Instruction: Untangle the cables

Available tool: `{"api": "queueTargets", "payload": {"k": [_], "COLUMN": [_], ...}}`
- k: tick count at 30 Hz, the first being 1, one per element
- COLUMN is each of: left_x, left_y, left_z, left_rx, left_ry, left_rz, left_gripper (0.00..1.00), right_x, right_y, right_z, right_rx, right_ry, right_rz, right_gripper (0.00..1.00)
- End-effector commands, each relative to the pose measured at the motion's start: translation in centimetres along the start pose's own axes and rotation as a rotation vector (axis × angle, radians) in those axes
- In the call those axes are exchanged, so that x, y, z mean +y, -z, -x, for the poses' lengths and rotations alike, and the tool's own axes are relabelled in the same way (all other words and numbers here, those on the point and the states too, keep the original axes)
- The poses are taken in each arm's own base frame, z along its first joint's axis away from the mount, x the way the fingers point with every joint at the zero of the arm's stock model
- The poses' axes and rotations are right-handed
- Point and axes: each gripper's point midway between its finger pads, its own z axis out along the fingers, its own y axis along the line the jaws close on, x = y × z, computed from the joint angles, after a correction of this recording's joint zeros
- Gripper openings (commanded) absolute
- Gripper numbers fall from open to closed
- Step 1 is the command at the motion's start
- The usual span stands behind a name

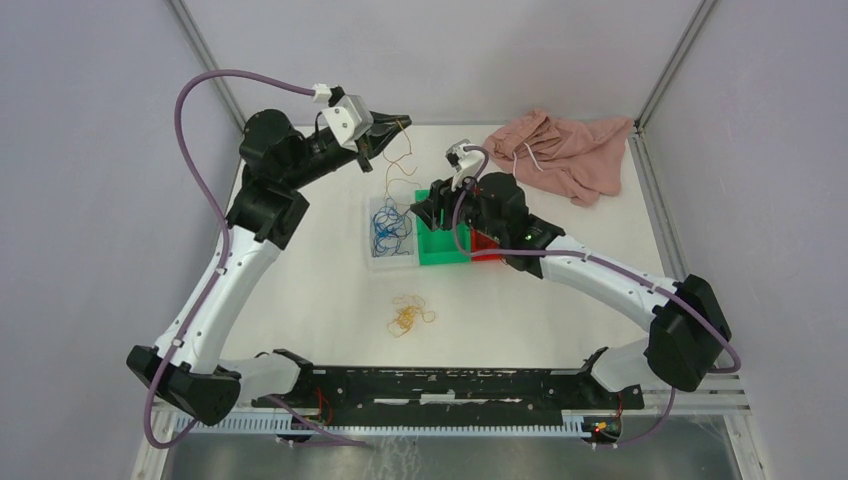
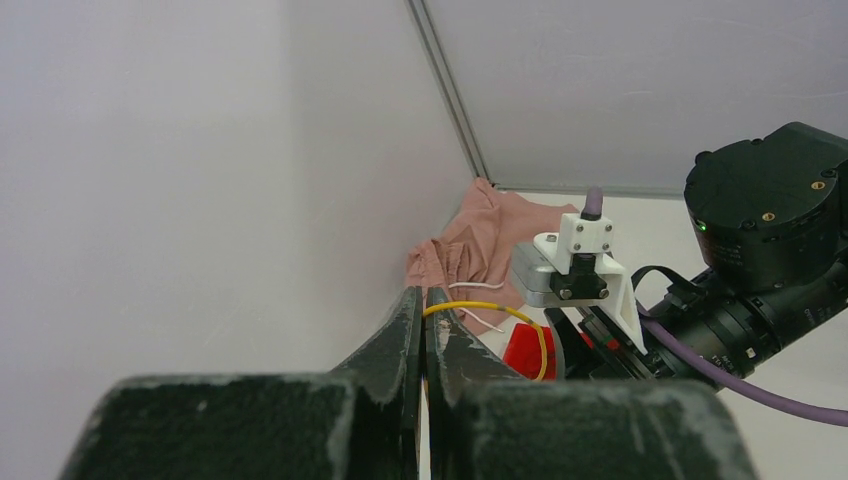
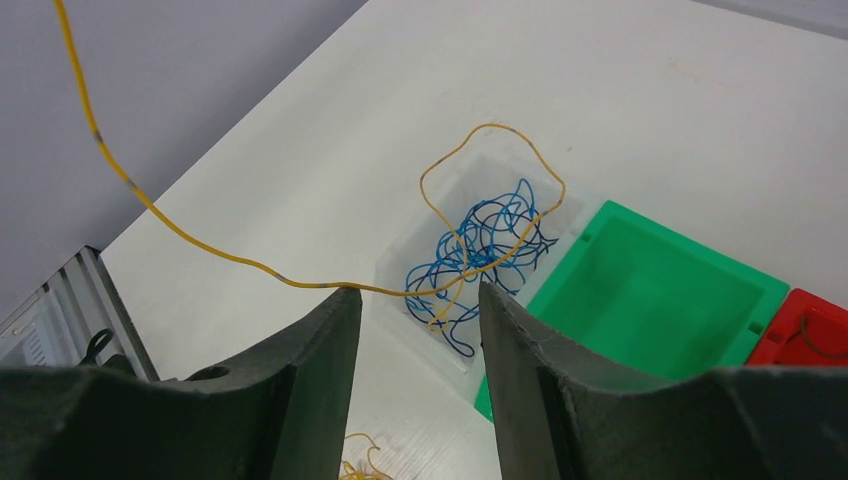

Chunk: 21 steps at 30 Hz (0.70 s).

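My left gripper (image 1: 388,124) is raised at the back left and shut on one end of a long yellow-orange cable (image 1: 400,165); the pinch shows in the left wrist view (image 2: 424,308), with the cable (image 2: 500,308) arcing right. The cable hangs down to a clear bin (image 1: 372,255) of blue cables (image 1: 390,230). My right gripper (image 1: 428,205) is open above the bins. In the right wrist view its jaws (image 3: 420,295) stand wide apart, and the yellow cable (image 3: 200,240) runs across their tips and loops over the blue cables (image 3: 490,235). Whether it touches the fingers is unclear.
A green bin (image 1: 440,250) and a red bin (image 1: 488,246) stand right of the clear bin. A small yellow-orange clump (image 1: 408,316) lies on the table in front of them. A pink cloth (image 1: 565,150) with a white drawstring lies at the back right. Walls enclose the table.
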Motion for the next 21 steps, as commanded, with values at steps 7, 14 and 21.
{"api": "queueTargets", "payload": {"k": [7, 14, 21], "left_x": [0.2, -0.7, -1.1], "left_y": [-3.1, -5.2, -7.0], "left_z": [1.0, -1.2, -2.8], "left_rx": [-0.076, -0.052, -0.032], "left_ry": [0.006, 0.033, 0.046], "left_rz": [-0.048, -0.087, -0.117], "left_gripper": [0.03, 0.03, 0.03], "right_x": [-4.0, -6.0, -8.1], "right_y": [1.0, 2.3, 3.0], "right_z": [0.6, -0.3, -1.3], "right_rx": [-0.040, -0.031, -0.017], "right_ry": [0.017, 0.027, 0.023], "right_rz": [-0.108, -0.164, -0.211], "right_gripper": [0.50, 0.49, 0.48]}}
